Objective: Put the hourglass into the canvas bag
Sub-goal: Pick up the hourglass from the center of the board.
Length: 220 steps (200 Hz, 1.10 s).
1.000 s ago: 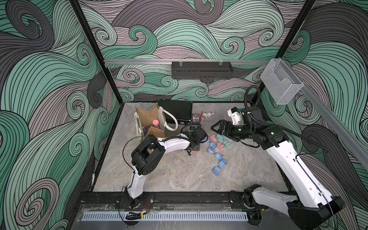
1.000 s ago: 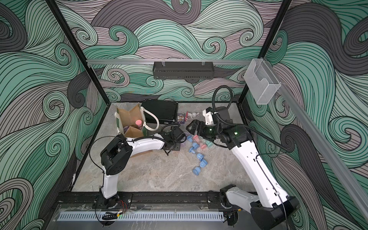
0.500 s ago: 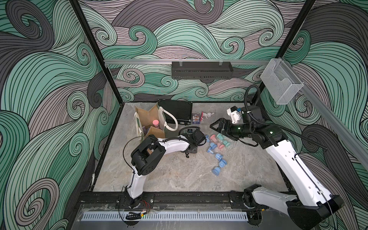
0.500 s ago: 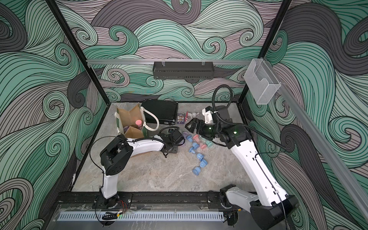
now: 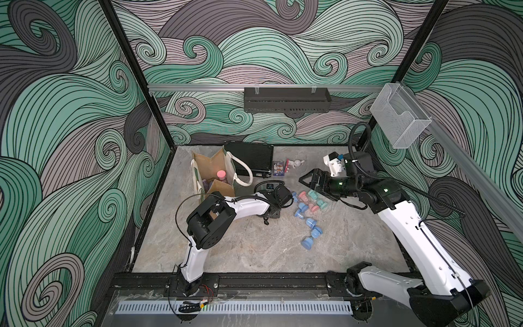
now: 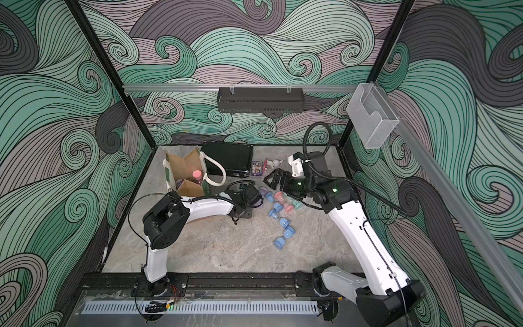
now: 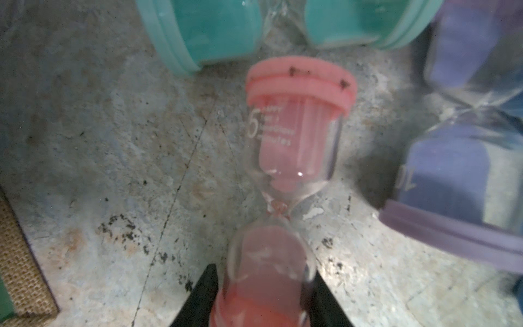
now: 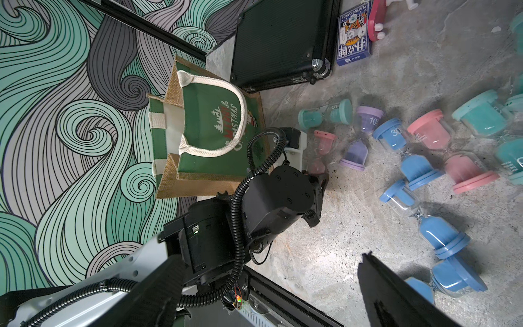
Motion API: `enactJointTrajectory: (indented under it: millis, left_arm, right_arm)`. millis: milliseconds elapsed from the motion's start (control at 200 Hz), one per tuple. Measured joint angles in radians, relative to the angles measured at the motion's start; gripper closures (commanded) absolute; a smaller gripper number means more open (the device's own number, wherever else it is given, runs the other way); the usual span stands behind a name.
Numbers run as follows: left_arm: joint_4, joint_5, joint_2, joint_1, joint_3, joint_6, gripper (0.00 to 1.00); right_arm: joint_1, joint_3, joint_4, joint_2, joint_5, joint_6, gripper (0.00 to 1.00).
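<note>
A pink hourglass (image 7: 294, 133) lies on its side on the stone table, close to the canvas bag (image 5: 212, 170). My left gripper (image 7: 261, 297) is shut on its nearer glass bulb, one black finger against each side. In both top views the left wrist covers this hourglass. The right wrist view shows the hourglass (image 8: 322, 141) lying beside the green-panelled canvas bag (image 8: 209, 136). The bag (image 6: 184, 167) stands upright and open, with a pink-capped hourglass (image 5: 220, 173) inside it. My right gripper (image 5: 304, 179) hovers open over the loose hourglasses, holding nothing.
Several blue, pink, teal and purple hourglasses (image 5: 308, 220) lie scattered right of the left gripper. A flat black case (image 5: 249, 158) lies behind the bag. A playing-card box (image 5: 278, 168) and a white figurine (image 5: 295, 163) lie next to it.
The left gripper's jaws have narrowed onto the pink hourglass, and its wrist has shifted slightly. The right gripper has stayed open and drifted a little to the left.
</note>
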Motion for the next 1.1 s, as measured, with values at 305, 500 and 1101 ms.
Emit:
enactJointTrajectory:
  millis: [305, 500, 1101]
  left_arm:
    - [-0.028, -0.015, -0.064, 0.000, 0.000, 0.033, 0.72]
    - [-0.036, -0.024, -0.212, 0.000, -0.005, 0.078, 0.75]
    - [-0.197, -0.134, -0.626, 0.039, -0.008, 0.294, 0.77]
  right_arm:
    - [0.000, -0.101, 0.031, -0.080, 0.017, -0.060, 0.00]
    - [-0.001, -0.161, 0.062, -0.165, 0.023, -0.105, 0.00]
    - [0.015, -0.330, 0.321, -0.183, -0.096, -0.090, 0.00]
